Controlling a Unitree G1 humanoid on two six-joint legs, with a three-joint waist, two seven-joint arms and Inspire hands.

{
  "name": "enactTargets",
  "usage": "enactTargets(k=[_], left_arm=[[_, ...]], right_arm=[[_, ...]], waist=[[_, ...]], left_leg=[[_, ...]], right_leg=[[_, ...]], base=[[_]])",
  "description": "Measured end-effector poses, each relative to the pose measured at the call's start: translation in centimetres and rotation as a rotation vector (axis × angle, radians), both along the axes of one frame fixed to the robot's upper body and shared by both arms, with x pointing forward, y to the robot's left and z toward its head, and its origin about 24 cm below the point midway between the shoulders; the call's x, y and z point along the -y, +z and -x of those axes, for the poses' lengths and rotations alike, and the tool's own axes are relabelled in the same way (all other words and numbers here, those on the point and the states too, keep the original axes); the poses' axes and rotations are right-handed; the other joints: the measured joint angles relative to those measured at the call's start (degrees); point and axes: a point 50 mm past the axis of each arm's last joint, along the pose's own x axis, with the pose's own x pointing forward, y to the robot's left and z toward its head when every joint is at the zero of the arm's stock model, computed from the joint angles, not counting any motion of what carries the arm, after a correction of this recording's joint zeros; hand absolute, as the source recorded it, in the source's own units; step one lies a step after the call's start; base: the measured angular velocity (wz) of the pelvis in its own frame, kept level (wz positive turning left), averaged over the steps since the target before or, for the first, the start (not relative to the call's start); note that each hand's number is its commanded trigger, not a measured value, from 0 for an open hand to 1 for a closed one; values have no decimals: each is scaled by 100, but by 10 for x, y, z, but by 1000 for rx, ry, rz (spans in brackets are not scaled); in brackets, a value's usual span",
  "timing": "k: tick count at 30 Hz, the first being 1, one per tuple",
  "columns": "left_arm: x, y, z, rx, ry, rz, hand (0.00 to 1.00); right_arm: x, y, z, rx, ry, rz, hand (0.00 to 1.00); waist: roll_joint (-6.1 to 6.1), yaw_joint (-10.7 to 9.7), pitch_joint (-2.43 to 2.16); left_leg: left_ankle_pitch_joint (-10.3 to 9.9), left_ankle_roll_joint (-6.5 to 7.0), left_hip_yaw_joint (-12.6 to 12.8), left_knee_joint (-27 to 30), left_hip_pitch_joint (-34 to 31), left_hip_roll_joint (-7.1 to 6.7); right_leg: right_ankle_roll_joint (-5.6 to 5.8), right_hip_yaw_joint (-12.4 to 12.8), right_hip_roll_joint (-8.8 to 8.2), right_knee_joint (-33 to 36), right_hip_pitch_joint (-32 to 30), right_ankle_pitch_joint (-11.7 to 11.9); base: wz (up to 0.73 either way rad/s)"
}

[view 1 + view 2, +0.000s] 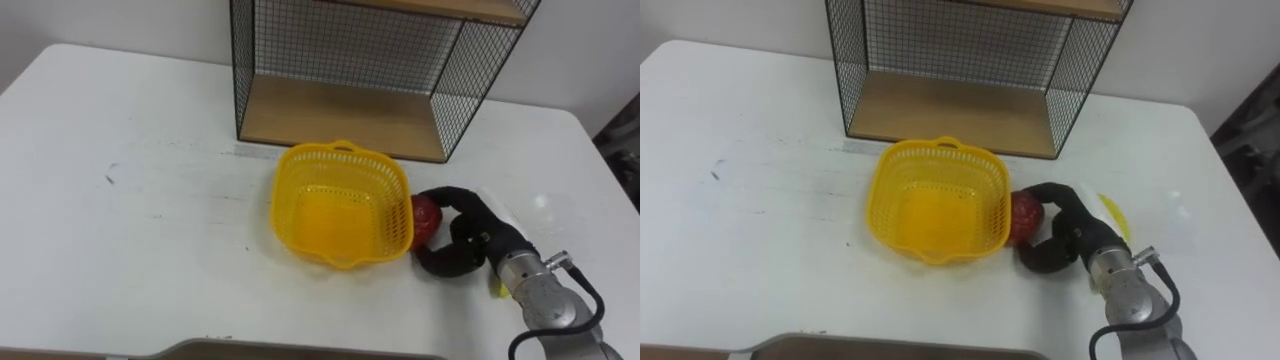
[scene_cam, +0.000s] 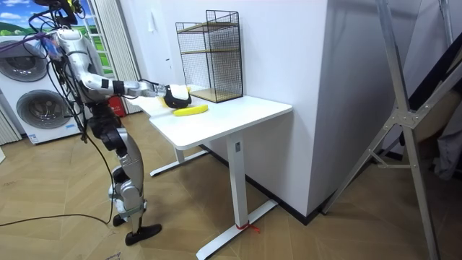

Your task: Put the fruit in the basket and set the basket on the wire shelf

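A yellow plastic basket (image 1: 292,195) stands empty on the white table (image 1: 120,220), just in front of the black wire shelf (image 1: 340,115) with its wooden boards. A red fruit (image 1: 427,218) lies against the basket's right wall. My right hand (image 1: 470,235) comes in from the lower right, its dark fingers and thumb curled round that fruit. A yellow banana (image 1: 1112,213) lies on the table behind and partly under the hand; it also shows in the room view as a banana (image 2: 191,110) near the table's edge.
The shelf (image 1: 940,110) has a low wooden bottom board open toward me and a second board above. I stand at the table's long side, right arm stretched over it. Washing machines (image 2: 32,108) stand behind me.
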Motion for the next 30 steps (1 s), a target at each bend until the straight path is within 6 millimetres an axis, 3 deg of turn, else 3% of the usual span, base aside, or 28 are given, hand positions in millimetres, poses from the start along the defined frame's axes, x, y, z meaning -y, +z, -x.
enactTargets(k=[10, 30], left_arm=[[0, 0, 11, -18, -9, -4, 0], [-2, 1, 13, 4, 64, -11, 0]], right_arm=[[7, -23, 13, -3, -146, -225, 100], [17, -28, 19, 11, -285, -414, 100]], waist=[[123, -103, -8], [148, -303, -19]], left_leg=[[0, 0, -47, -4, -19, -5], [-1, 0, -50, 48, -4, -6]], right_leg=[[1, -38, -14, 5, 11, 3], [4, -36, -9, -71, 84, 25]], base=[[2], [1]])
